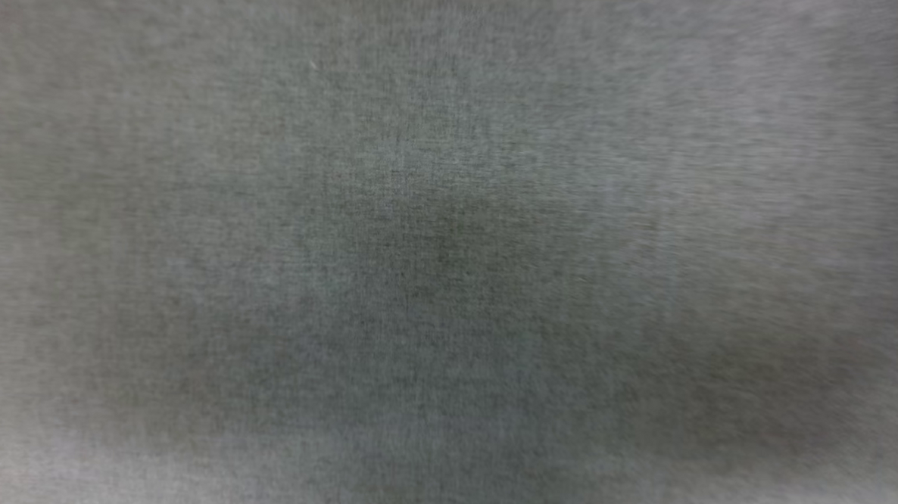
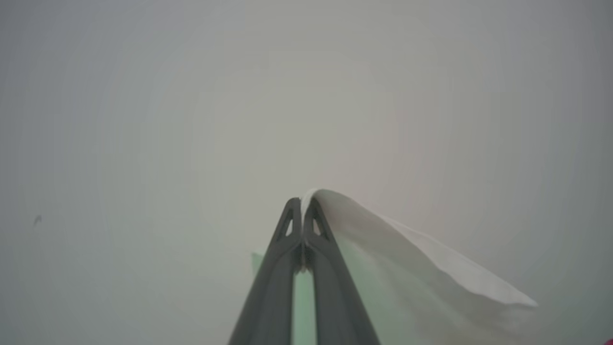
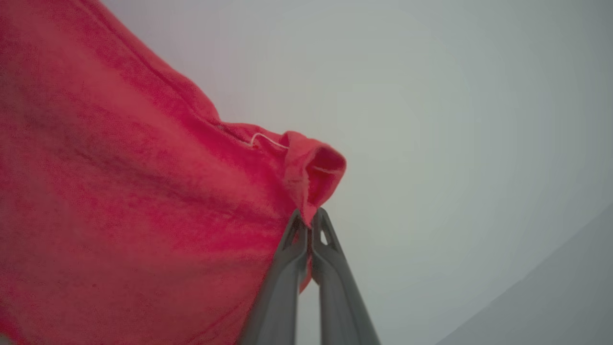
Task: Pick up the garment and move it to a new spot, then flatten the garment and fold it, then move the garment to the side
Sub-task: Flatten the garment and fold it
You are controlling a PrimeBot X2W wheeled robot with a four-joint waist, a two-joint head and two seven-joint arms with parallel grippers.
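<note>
Since the garment [image 3: 119, 191] is pinched at two separate edges, it is probably held up between the arms for carrying to its new spot; a blurred grey woven surface [image 1: 449, 252] faces the head camera; the right gripper [image 3: 310, 218] is closed tight on a red hem corner [image 3: 313, 163]; the left gripper [image 2: 302, 203], fingers together, clamps a white edge [image 2: 431, 268]

Blurred grey woven-looking surface [image 1: 451, 207] in head view, pale grey backdrop [image 2: 143, 120] with dark speck [image 2: 37, 220] in left wrist view, pale green patch [image 2: 302, 311] low there, darker grey wedge [image 3: 550, 297] at right wrist view's corner
</note>
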